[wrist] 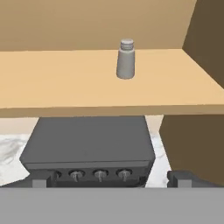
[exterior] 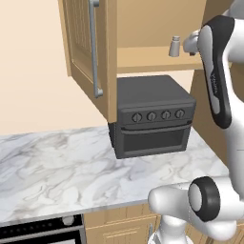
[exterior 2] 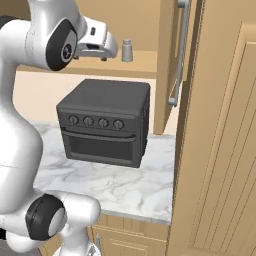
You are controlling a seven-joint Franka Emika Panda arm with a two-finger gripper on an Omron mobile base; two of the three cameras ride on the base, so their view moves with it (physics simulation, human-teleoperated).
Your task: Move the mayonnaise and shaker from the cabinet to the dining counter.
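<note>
The shaker, small and pale grey, stands upright on the wooden shelf of the open cabinet. My gripper hovers in front of the shelf edge at about shelf height. It points at the shaker from a short distance, not touching it. It is open, its finger tips spread wide with nothing between them. The mayonnaise and the dining counter are out of view.
A dark toaster oven sits on the marble wall counter directly under the shelf. The open left cabinet door hangs out over the counter. The open right door stands close on the right.
</note>
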